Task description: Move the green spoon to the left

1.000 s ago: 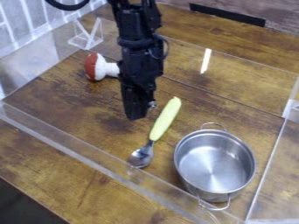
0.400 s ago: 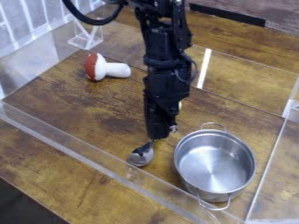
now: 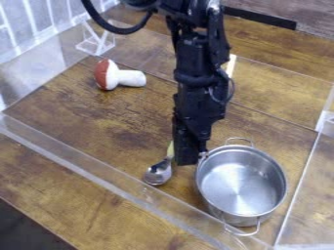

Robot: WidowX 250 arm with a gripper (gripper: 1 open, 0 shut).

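Only the shiny metal bowl and a bit of the handle of the green spoon point(image 3: 158, 176) show, lying on the wooden table just left of the pot. The rest of its yellow-green handle is hidden behind my arm. My gripper point(image 3: 188, 156) points straight down just right of the handle, close above the table. The dark fingers look pressed together and shut. Whether they touch the handle I cannot tell.
A steel pot point(image 3: 240, 186) stands right beside the gripper at the front right. A red-capped toy mushroom point(image 3: 115, 73) lies at the left. A clear plastic wall point(image 3: 78, 161) runs along the table's front edge. A clear plastic stand is at the back left.
My arm has swung right and forward, from left of the spoon's handle to just right of it. The handle is now mostly covered. The spoon's bowl has stayed in place.
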